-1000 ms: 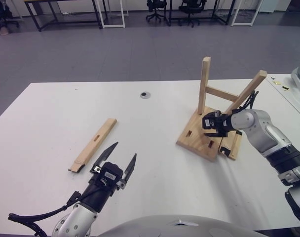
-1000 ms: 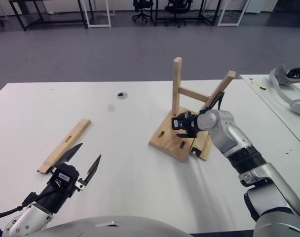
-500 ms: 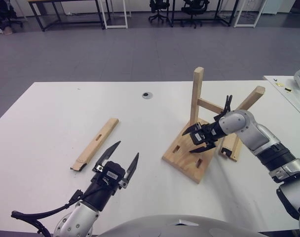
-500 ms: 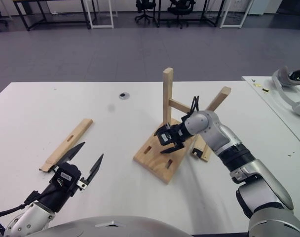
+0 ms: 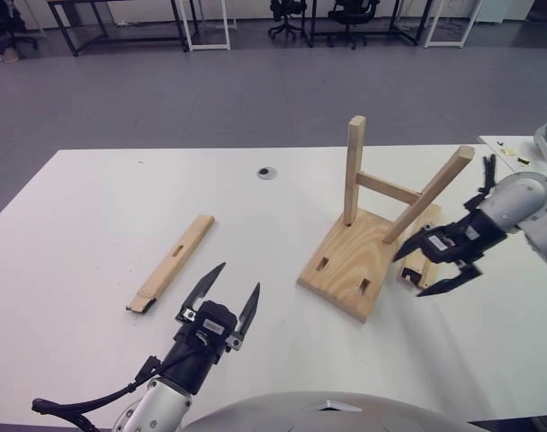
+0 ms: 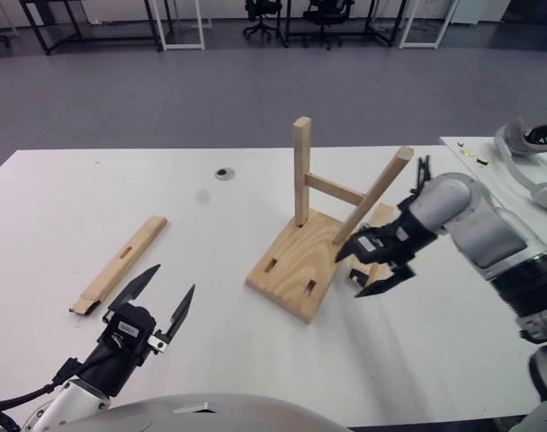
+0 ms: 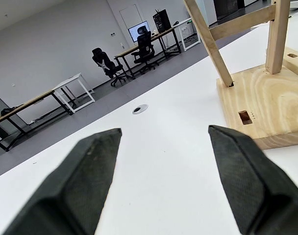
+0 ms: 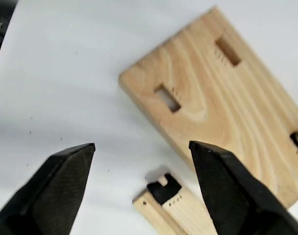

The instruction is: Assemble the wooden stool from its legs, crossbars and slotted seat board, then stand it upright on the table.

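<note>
1. Right gripper [image 5: 409, 274]: fingers spread wide, nothing clamped. It hangs low over the white table [image 5: 94, 207], just off the right-hand edge of the pale wooden slotted seat board [image 5: 345, 261]. No contact with the board that I can see.
2. The seat board lies flat on the table, right of centre, turned diagonally. The two rectangular slots [image 5: 323, 264] on its near side are empty.
3. Two square-section legs are seated in the board's far side. The upright wooden leg [image 5: 353, 171] stands straight and the tilted wooden leg [image 5: 426, 197] leans off to the right. A short wooden crossbar [image 5: 388, 187] joins them partway up.
4. A short loose wooden piece with a notched end [image 8: 183, 215] lies flat on the table just beside the board's right edge, under the right gripper. In the right wrist view the notched end sits between the two spread fingertips, with the board's corner just past it. Can't tell whether the fingers touch the piece.
5. Left gripper [image 5: 238, 277]: fingers apart and empty. It is over the front-left part of the table, pointing toward the far edge, left of the board and well apart from it.
6. A long flat wooden piece with a slot in its middle [image 5: 172, 262] lies on the left of the table. It is near the left gripper but not touching it.
7. A small round grey grommet [image 5: 267, 173] sits in the tabletop toward the far edge.
</note>
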`<state>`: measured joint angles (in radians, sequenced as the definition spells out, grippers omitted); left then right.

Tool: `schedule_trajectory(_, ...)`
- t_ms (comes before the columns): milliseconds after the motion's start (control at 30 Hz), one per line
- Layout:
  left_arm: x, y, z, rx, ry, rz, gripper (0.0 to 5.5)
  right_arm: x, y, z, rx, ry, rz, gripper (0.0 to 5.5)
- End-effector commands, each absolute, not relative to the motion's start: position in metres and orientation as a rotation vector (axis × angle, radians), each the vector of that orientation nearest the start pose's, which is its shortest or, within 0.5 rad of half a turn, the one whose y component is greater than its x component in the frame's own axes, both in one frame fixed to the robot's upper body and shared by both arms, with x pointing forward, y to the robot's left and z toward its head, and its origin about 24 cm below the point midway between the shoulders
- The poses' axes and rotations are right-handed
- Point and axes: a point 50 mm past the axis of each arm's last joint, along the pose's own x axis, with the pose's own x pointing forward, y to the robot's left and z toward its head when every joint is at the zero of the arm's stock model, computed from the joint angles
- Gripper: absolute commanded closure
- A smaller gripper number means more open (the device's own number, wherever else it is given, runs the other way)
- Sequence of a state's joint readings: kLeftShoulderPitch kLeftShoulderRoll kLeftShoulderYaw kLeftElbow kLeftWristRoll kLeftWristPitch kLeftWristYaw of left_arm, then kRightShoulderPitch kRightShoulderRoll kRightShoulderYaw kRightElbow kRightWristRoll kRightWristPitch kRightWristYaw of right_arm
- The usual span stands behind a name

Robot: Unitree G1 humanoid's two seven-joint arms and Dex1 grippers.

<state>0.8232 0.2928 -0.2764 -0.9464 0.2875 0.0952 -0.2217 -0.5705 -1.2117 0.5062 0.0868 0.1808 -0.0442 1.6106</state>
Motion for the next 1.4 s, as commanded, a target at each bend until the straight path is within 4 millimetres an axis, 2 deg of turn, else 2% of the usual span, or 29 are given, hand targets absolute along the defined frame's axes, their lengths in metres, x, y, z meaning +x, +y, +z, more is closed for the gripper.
schedule_trajectory(33, 0.095, 0.129, 0.105, 0.376, 0.022, -0.366, 2.24, 0.277, -0.273, 0.162, -1.195, 0.839, 1.488, 1.89)
schedule_trajectory(167, 0.098, 0.133, 0.104, 0.383, 0.021, -0.370, 2.24, 0.298, -0.260, 0.164, -1.243, 0.721, 1.373, 1.89)
schedule_trajectory(333, 0.102, 0.139, 0.101, 0.394, 0.033, -0.385, 2.24, 0.317, -0.240, 0.180, -1.290, 0.593, 1.225, 1.89)
schedule_trajectory(433, 0.104, 0.141, 0.100, 0.397, 0.035, -0.391, 2.24, 0.309, -0.249, 0.179, -1.298, 0.674, 1.290, 1.89)
schedule_trajectory(500, 0.105, 0.142, 0.098, 0.397, 0.038, -0.390, 2.24, 0.315, -0.256, 0.175, -1.336, 0.699, 1.233, 1.89)
schedule_trajectory(600, 0.106, 0.143, 0.096, 0.393, 0.040, -0.388, 2.24, 0.305, -0.264, 0.172, -1.295, 0.787, 1.349, 1.89)
schedule_trajectory(667, 0.105, 0.142, 0.096, 0.389, 0.041, -0.384, 2.24, 0.310, -0.273, 0.171, -1.310, 0.827, 1.301, 1.89)
schedule_trajectory(700, 0.105, 0.141, 0.095, 0.387, 0.042, -0.383, 2.24, 0.318, -0.272, 0.173, -1.318, 0.787, 1.241, 1.89)
schedule_trajectory(767, 0.105, 0.140, 0.095, 0.386, 0.043, -0.384, 2.24, 0.337, -0.260, 0.181, -1.329, 0.648, 1.118, 1.89)
schedule_trajectory(833, 0.104, 0.140, 0.095, 0.386, 0.045, -0.386, 2.24, 0.348, -0.248, 0.186, -1.332, 0.542, 1.068, 1.89)
schedule_trajectory(967, 0.104, 0.140, 0.096, 0.390, 0.046, -0.395, 2.24, 0.358, -0.205, 0.189, -1.264, 0.310, 1.132, 1.89)
schedule_trajectory(1000, 0.104, 0.140, 0.097, 0.390, 0.045, -0.398, 2.24, 0.361, -0.201, 0.186, -1.271, 0.296, 1.122, 1.89)
schedule_trajectory(1067, 0.103, 0.140, 0.098, 0.391, 0.043, -0.400, 2.24, 0.362, -0.213, 0.174, -1.253, 0.392, 1.086, 1.89)
schedule_trajectory(1167, 0.102, 0.140, 0.098, 0.389, 0.051, -0.390, 2.24, 0.358, -0.258, 0.144, -1.024, 0.666, 0.879, 1.89)
schedule_trajectory(1233, 0.101, 0.140, 0.095, 0.383, 0.067, -0.384, 2.24, 0.343, -0.287, 0.126, -0.940, 0.792, 0.808, 1.89)
schedule_trajectory(1400, 0.095, 0.137, 0.090, 0.364, 0.091, -0.374, 2.24, 0.311, -0.314, 0.128, -0.850, 0.946, 0.854, 1.89)
